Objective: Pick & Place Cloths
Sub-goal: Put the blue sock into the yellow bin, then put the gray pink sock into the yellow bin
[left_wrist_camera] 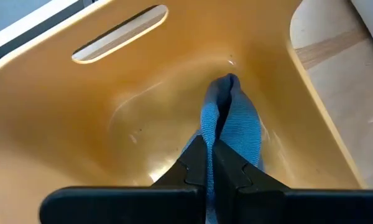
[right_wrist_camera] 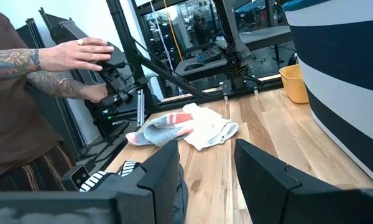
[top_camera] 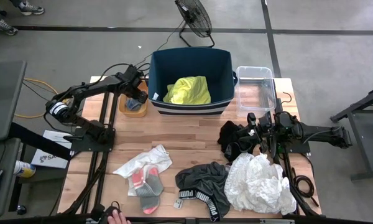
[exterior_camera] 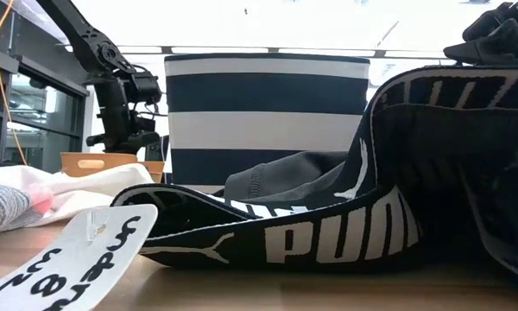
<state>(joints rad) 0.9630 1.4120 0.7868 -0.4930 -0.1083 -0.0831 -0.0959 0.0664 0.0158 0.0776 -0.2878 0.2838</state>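
1. One garment, the yellow shirt [top_camera: 188, 91], already down inside the big navy bin [top_camera: 191, 107] at the far middle of the table.
2. Also partly done: left gripper [left_wrist_camera: 210, 163] reaching into the small orange tray [top_camera: 134, 107] just left of the bin, fingers pinched shut on a small blue cloth [left_wrist_camera: 231, 127] whose tip touches the tray floor. Judged as a placement in hand, not yet let go.
3. Left to move, near left: a thin white cloth [top_camera: 143, 162] with the grey-pink socks [top_camera: 147, 183] lying on and beside it.
4. Left to move, near middle: dark grey shorts [top_camera: 202, 185] with a lettered waistband [exterior_camera: 345, 238], lying crumpled on the wood.
5. Left to move, near right: a big crumpled white garment [top_camera: 261, 183], touching the shorts.
6. Right gripper [right_wrist_camera: 206, 167] at the right side, fingers parted and empty in its own view, hovering by a black cloth [top_camera: 235, 138] lying just left of it.
7. Not part of the work: a person's hands [right_wrist_camera: 81, 65] on equipment beyond the table's near-left corner, and a clear plastic box [top_camera: 256, 87] right of the bin.
8. Judged overall: early going, most of the pile still on the table.
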